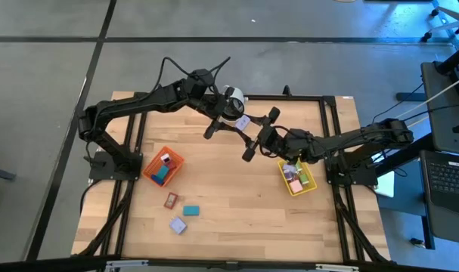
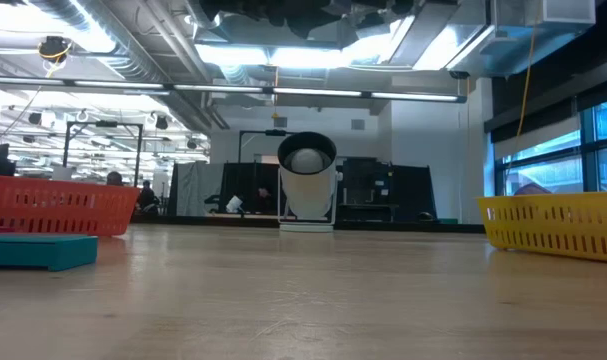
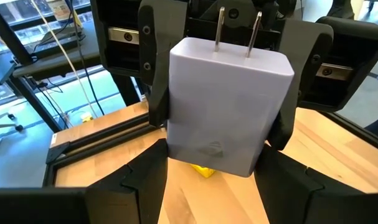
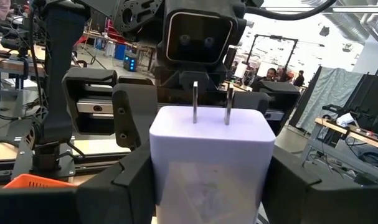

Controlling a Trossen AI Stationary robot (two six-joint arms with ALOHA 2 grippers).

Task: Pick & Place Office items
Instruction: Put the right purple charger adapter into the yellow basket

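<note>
Office items begin with a white plug adapter (image 3: 229, 102), held just above centre frame in the high view between both claws: the left gripper (image 3: 220, 155) and right gripper (image 4: 207, 180) each clamp its sides. Lower left, small blocks (image 1: 181, 213) lie on the table (image 1: 229, 219) by the orange tray (image 1: 162, 167); the yellow tray (image 1: 298, 177) sits right.
</note>
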